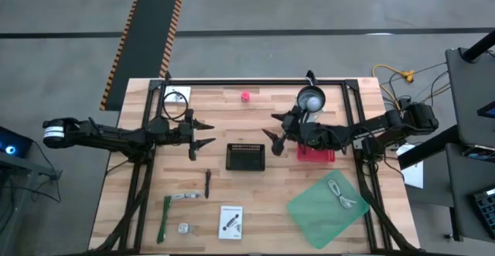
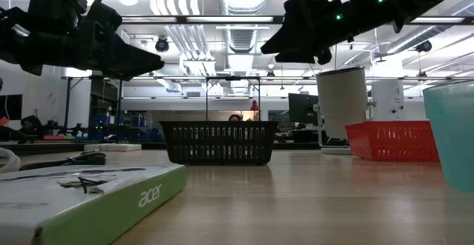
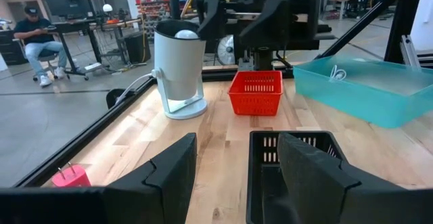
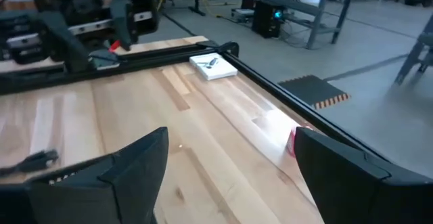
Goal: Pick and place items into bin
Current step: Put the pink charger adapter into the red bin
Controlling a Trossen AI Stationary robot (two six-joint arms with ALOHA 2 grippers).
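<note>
The black mesh bin (image 1: 245, 156) stands mid-table. My left gripper (image 1: 213, 133) hovers open just left of the bin's far edge, and my right gripper (image 1: 272, 127) hovers open to the bin's far right. In the left wrist view the open left gripper (image 3: 237, 163) looks over the bin (image 3: 291, 163). A tiny pink cube (image 1: 245, 96) sits near the far edge. One white card (image 1: 176, 96) lies far left, another (image 1: 230, 221) near the front. A dark stick (image 1: 208, 182) and a green strip tool (image 1: 165, 217) rest flat. A coiled white cable (image 1: 344, 194) lies in a teal tray (image 1: 309, 209).
A red basket (image 1: 315, 153) and a white cylinder (image 1: 311, 99) stand under the right arm. A small pale object (image 1: 184, 228) lies by the near card. A black frame rail (image 1: 255, 81) runs along the far edge. Bare wood (image 1: 232, 117) lies between the grippers. A seated person (image 3: 37, 38) shows beyond the table.
</note>
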